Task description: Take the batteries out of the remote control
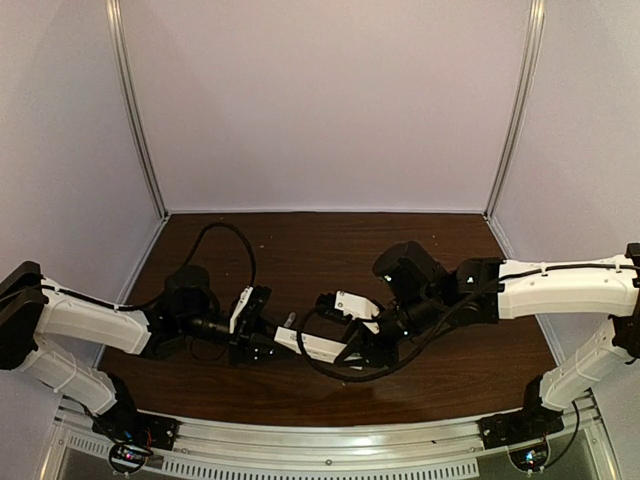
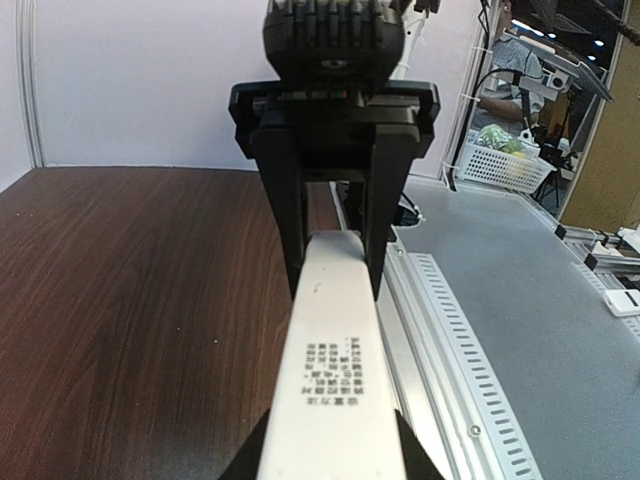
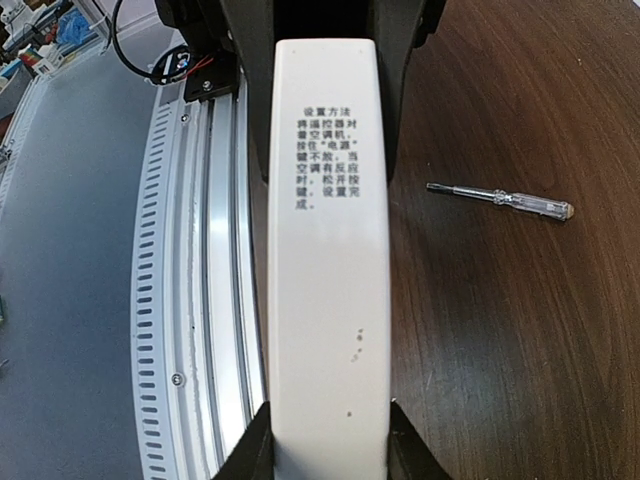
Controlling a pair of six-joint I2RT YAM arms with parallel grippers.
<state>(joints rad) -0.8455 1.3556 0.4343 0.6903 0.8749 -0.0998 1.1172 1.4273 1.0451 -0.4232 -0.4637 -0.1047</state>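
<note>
Left end effector (image 2: pixel 330 456): fingers clamped on the two long side edges of the remote control (image 1: pixel 312 345), at its left end. Right end effector (image 3: pixel 328 450): fingers clamped on the same side edges at the opposite end. The two end effectors face each other along the bar.

The remote control spans the gap between them, held level and off the worktop (image 1: pixel 320 250), close to the front edge. Its plain white face with a block of printed text shows in both wrist views.

In the right wrist view, one long edge of the bar sits over the slotted metal rail (image 3: pixel 185 300) and the other over the brown wood. A small screwdriver (image 3: pixel 500 197) lies flat on the wood, apart from the bar.

A broad stretch of worktop runs from the arms to the back wall (image 1: pixel 320 100), with side walls closing in left and right.
</note>
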